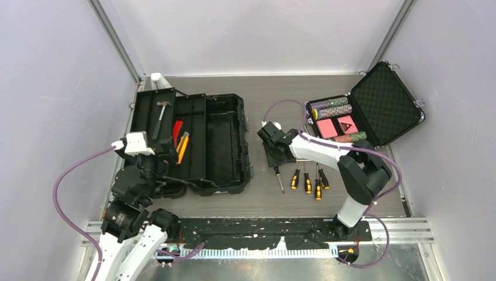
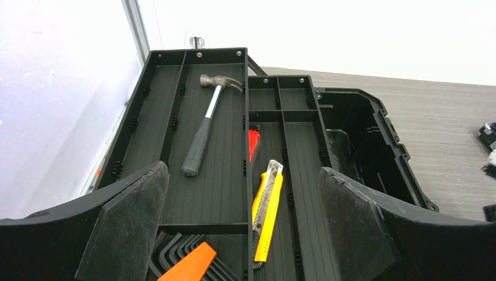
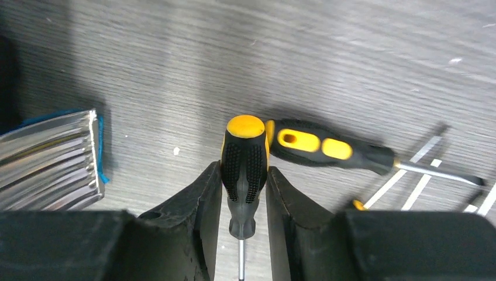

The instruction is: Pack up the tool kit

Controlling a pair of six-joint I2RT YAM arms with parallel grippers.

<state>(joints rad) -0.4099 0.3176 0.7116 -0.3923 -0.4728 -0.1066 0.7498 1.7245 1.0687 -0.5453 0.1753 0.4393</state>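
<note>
The tool kit (image 1: 216,146) lies open at the left, a black box with its tray beside it. In the tray (image 2: 225,199) lie a hammer (image 2: 205,126), red pliers (image 2: 252,143), a yellow knife (image 2: 268,208) and hex keys (image 2: 175,257). My left gripper (image 2: 243,170) hangs open over the tray's near end, holding nothing. My right gripper (image 3: 244,175) is down on the table right of the box, its fingers pressed on both sides of a yellow-black screwdriver (image 3: 244,158). A second screwdriver (image 3: 321,146) lies touching its cap. Several more screwdrivers (image 1: 307,182) lie nearby.
A smaller black case (image 1: 374,105) with poker chips stands open at the back right. A ribbed silvery piece with a blue edge (image 3: 47,161) lies just left of the right gripper. White walls close in the table on three sides.
</note>
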